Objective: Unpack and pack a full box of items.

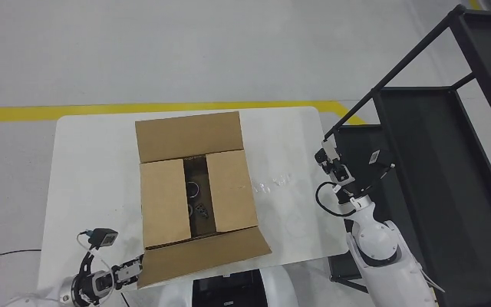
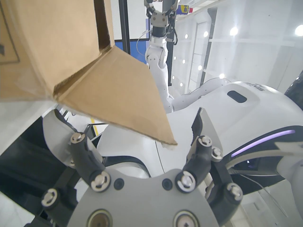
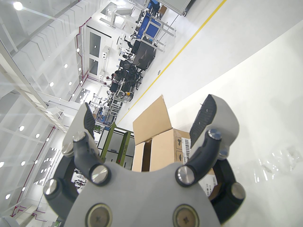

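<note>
The box [image 1: 196, 196] is set mid-way on the bench [image 1: 84, 176], side flaps folded in, dark items [image 1: 201, 209] glimpsed between. The left claw [image 1: 136, 270] is held apart at the near flap's corner. The right claw [image 3: 147, 106] is likewise apart and empty, by the bench's right edge.

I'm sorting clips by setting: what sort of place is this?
Probably a factory or lab hall: yellow floor line, black metal rack beside the white table, rows of workstations behind.

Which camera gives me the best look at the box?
Top view: it looks straight down on the box, showing all four flaps and dark items in the opening. Left wrist view has one corner and a flap from below; right wrist view has it side-on, farther off.
</note>
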